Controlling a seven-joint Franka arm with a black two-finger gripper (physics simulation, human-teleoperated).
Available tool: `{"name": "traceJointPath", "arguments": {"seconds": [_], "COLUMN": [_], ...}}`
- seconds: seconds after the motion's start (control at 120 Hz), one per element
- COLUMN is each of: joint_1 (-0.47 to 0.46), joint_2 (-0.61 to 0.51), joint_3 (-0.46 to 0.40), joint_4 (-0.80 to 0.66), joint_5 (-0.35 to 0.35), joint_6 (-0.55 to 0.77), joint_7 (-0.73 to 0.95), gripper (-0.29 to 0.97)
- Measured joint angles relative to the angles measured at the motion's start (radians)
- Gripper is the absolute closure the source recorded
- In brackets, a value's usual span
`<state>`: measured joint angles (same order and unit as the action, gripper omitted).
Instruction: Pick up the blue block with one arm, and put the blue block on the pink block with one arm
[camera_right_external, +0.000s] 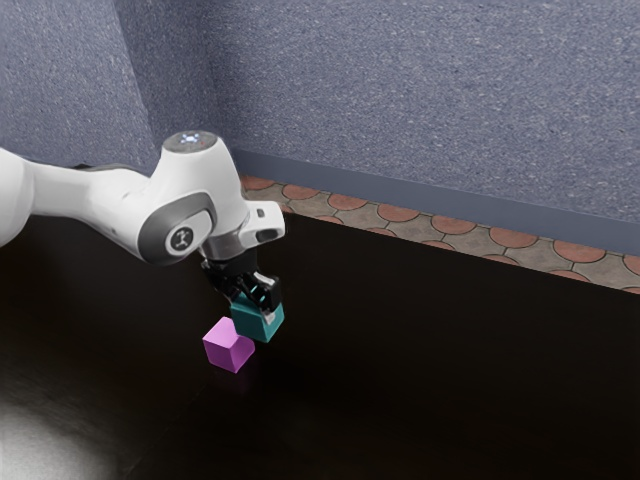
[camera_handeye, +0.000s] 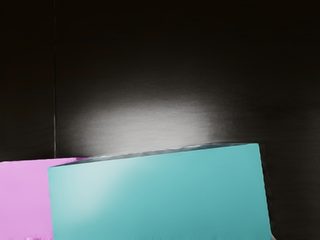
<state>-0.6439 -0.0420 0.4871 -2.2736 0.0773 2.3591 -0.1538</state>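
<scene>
Beneath the hand, the dark table (camera_right_external: 450, 360) is spreading out on all sides. The white arm (camera_right_external: 110, 205) is reaching down over it, its black gripper (camera_right_external: 255, 298) clamping the blue block (camera_right_external: 262, 322) between both fingers. The pink block (camera_right_external: 228, 347) is sitting just under the hand, offset from the blue block and partly covered by it.

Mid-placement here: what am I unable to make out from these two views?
1. Exterior view: whether the blue cube in the black tool clears the pink cube; their outlines meet in the picture.
2. Wrist view: most of the pink cube's top, covered by the blue cube; the lower edge cuts both off.
3. Exterior view: the white arm beyond its elbow, cut off by the left edge.
</scene>
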Motion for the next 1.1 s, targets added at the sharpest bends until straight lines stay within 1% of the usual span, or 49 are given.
{"name": "traceJointPath", "arguments": {"seconds": [0.192,0.458,0.683,1.1], "joint_1": [-0.031,-0.024,-0.007,-0.007], "joint_2": [-0.038,-0.050,-0.046,-0.039], "joint_3": [0.039,0.091,0.100,0.117], "joint_4": [-0.026,-0.034,-0.034,-0.033], "joint_5": [0.042,0.075,0.094,0.121], "joint_6": [-0.012,-0.023,-0.030,-0.037], "joint_7": [-0.001,-0.001,0.000,0.005], "gripper": [0.34,0.34,0.34,0.34]}}
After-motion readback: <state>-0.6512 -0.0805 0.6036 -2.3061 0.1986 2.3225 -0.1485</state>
